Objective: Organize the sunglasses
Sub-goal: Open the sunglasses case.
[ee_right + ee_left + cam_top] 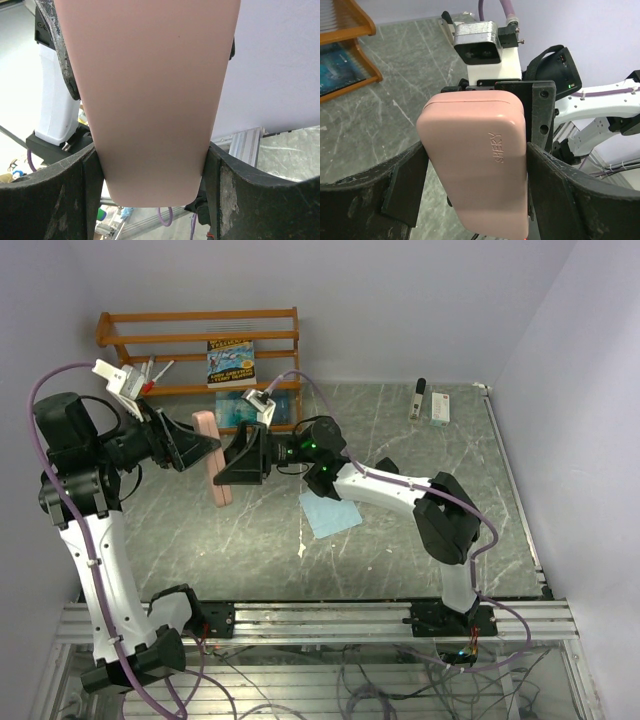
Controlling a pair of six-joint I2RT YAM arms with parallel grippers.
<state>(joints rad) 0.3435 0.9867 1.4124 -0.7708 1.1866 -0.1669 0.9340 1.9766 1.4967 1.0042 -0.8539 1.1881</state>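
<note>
A closed pink sunglasses case [215, 465] hangs above the left middle of the table, held between both arms. The sunglasses themselves are hidden. My left gripper [207, 452] comes in from the left. In its wrist view both fingers press the long sides of the case [475, 165], which is marked "SHERY". My right gripper [230, 462] comes in from the right. Its wrist view shows its fingers clamped on the sides of the case [150, 100]. The left wrist view shows the right gripper's camera [477, 42] just behind the case.
A wooden rack [200, 340] stands at the back left with a book [231, 362] on it. A light blue cloth [330, 512] lies mid-table. A white box [440, 408] and a dark small item [419, 400] sit at the back right.
</note>
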